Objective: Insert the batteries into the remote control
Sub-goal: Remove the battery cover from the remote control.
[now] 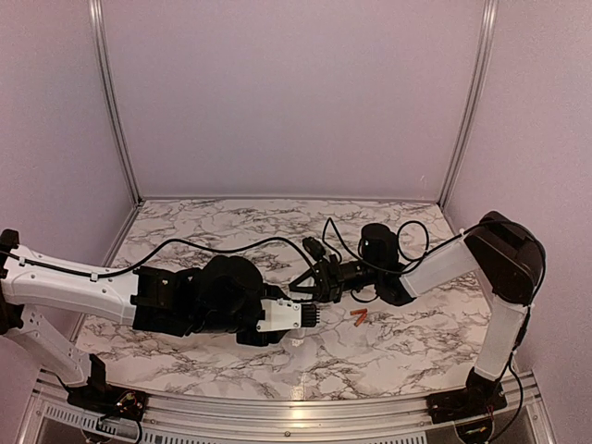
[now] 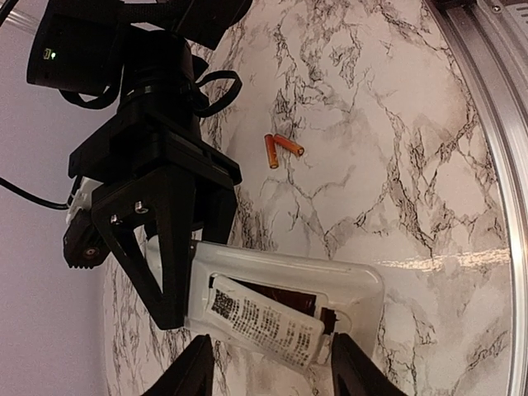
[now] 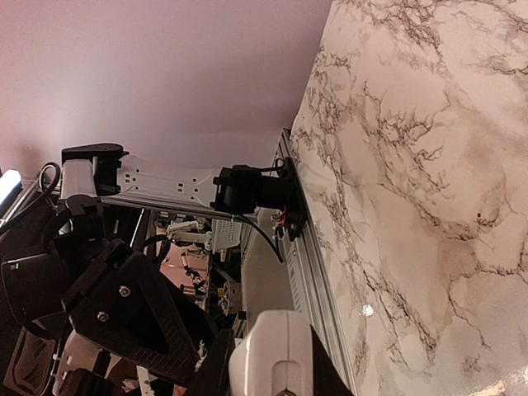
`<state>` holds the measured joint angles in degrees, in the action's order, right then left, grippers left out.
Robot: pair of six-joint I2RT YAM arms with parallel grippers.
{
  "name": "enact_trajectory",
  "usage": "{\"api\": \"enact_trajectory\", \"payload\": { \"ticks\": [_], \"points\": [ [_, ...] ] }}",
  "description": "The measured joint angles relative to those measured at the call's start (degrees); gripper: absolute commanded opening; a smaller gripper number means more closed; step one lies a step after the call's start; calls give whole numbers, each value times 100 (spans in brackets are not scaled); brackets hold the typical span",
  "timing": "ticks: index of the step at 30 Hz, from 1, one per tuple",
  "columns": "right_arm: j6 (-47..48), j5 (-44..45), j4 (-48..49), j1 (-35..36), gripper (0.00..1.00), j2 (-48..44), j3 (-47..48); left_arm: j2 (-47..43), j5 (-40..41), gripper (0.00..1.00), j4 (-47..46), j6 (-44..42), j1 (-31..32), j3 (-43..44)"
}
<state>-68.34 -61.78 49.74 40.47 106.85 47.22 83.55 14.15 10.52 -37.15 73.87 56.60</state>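
The white rectangular plastic remote control (image 2: pixel 355 285) is at mid-bench with its battery bay exposed and one end clamped in the right pincer (image 2: pixel 169 318). The left pincer (image 2: pixel 272 340) straddles it, fingers apart; I cannot tell if it grips. Two small orange cylindrical batteries (image 2: pixel 282 148) lie touching on the marble bench (image 2: pixel 396 124), a little right of its middle.

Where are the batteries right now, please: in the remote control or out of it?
Out: both batteries lie on the marble table, apart from the remote control.

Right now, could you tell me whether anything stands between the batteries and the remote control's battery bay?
Yes: a labelled white cover lies askew over most of the remote control's bay, leaving a dark strip exposed. The batteries lie apart on the table.
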Motion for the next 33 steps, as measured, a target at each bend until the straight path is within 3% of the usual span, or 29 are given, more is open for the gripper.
{"api": "enact_trajectory", "payload": {
  "ticks": [19, 28, 33],
  "points": [
    [-350, 57, 426, -188, 0, 166, -310, -249, -330, 65, 11, 623, -15, -103],
    [-1084, 343, 1318, -262, 0, 535, -452, -164, -203, 75, 48, 2179, -70, 101],
    [-1095, 529, 1305, -295, 0, 522, -461, 129, -164, 74, 219, 3263, -236, 614]
  ]
}}
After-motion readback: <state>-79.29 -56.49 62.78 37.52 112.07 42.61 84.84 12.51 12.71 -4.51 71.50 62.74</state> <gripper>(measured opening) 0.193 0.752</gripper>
